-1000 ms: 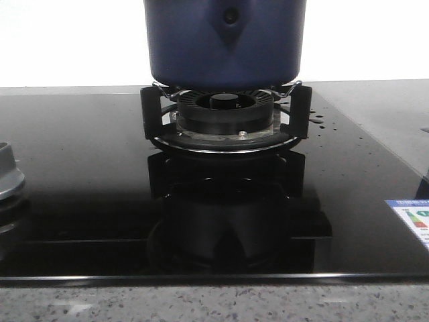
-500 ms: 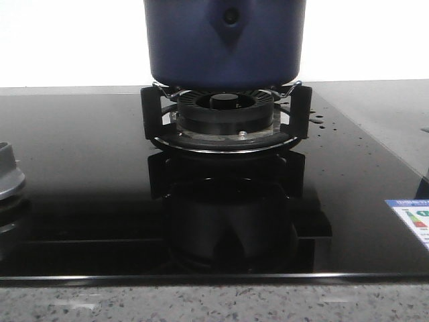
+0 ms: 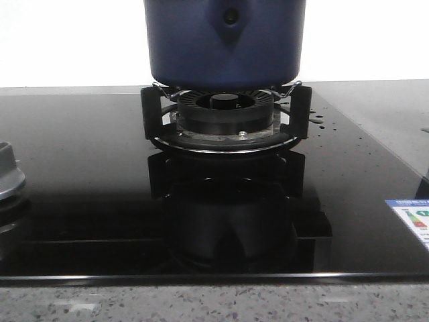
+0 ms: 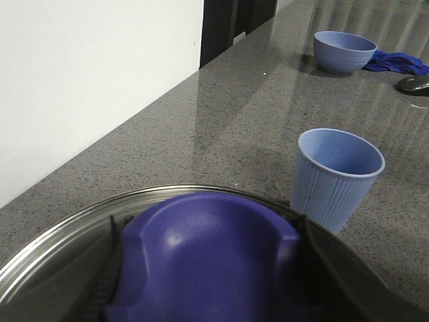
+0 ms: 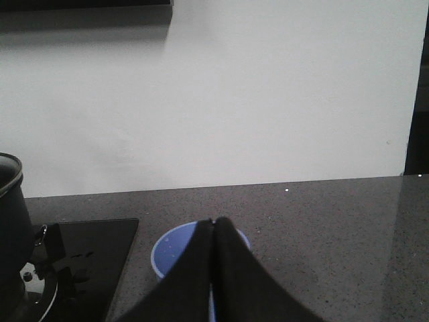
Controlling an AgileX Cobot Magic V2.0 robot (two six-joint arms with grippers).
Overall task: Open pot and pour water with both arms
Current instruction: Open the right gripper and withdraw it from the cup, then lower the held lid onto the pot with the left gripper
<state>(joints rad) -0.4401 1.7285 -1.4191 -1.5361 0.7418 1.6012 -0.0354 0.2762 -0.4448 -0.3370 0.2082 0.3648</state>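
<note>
Front cam sits low and close at the hob's (image 3: pixel 80 201) near edge, looking level across the glass at the burner (image 3: pixel 226 117), so the pot (image 3: pixel 224 43) gets cropped at the top. Left wrist cam hovers right over a lid (image 4: pixel 40 258), facing out along the counter (image 4: pixel 221 114) past a cup (image 4: pixel 337 176) just beyond its pincer. Right wrist cam looks over its pincer (image 5: pixel 214 225) at the wall (image 5: pixel 221 100), with that cup (image 5: pixel 171 251) just past the tips and the pot (image 5: pixel 10 208) off to one side, shared with the front view.

Pot (image 3: pixel 224 43) matt navy; hob (image 3: pixel 87 181) glossy black glass; countertop (image 4: pixel 221 127) speckled polished stone; cup (image 4: pixel 337 176) ribbed matt blue.
</note>
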